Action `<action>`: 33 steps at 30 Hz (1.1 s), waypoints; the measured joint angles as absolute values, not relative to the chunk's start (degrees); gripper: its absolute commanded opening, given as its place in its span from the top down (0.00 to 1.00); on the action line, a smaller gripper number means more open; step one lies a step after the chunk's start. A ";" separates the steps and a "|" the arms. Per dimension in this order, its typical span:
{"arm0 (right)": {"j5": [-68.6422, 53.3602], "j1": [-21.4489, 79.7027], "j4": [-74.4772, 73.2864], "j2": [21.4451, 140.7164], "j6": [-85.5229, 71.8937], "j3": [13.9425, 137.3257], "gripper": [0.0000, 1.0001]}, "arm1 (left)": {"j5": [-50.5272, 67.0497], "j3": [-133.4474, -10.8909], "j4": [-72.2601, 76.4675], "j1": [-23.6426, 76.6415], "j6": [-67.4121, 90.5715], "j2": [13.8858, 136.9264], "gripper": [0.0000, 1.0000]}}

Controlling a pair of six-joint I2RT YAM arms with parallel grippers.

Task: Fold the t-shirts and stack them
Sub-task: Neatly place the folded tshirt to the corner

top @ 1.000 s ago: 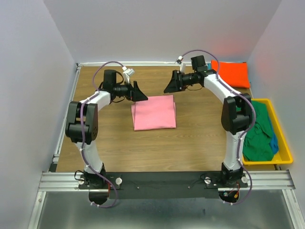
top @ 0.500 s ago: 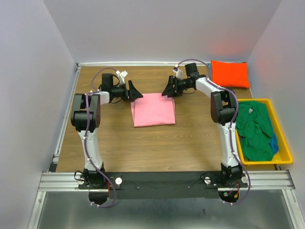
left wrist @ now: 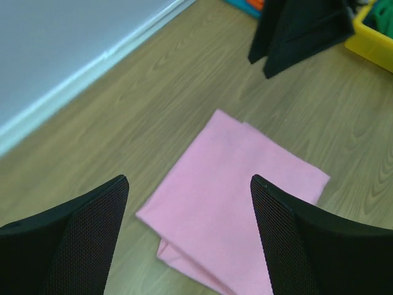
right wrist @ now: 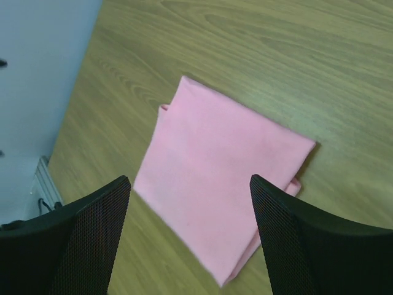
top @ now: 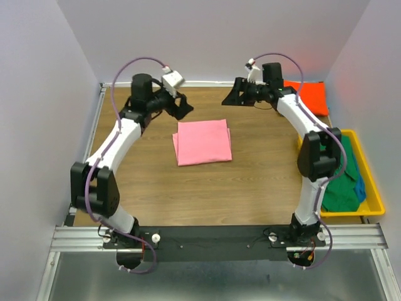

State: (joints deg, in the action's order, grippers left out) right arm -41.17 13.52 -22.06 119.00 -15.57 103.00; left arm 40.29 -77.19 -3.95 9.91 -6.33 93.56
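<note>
A folded pink t-shirt lies flat in the middle of the wooden table; it also shows in the left wrist view and the right wrist view. My left gripper is open and empty, raised above the shirt's far left corner. My right gripper is open and empty, raised behind the shirt's far right. A folded bright orange t-shirt lies at the far right corner, partly hidden by the right arm. Green and blue shirts lie crumpled in the yellow bin.
The yellow plastic bin stands at the table's right edge. White walls close the table at the back and both sides. The right gripper's dark fingers show at the top of the left wrist view.
Both grippers have lifted up and away from the pink shirt's far edge, toward the back of the table. The shirt lies folded and has not moved.
</note>
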 measured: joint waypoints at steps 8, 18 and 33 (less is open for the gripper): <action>-37.10 6.81 -20.18 104.95 -21.34 87.15 0.13 | 22.33 -66.26 -4.60 37.34 -29.28 87.07 0.38; -33.61 2.20 -20.27 104.55 -28.62 73.14 0.12 | 6.81 -62.76 -0.32 51.33 -36.51 101.80 0.44; -35.99 2.42 -10.96 103.70 -37.85 61.73 0.23 | 0.01 -64.31 4.45 52.90 -40.42 110.80 1.00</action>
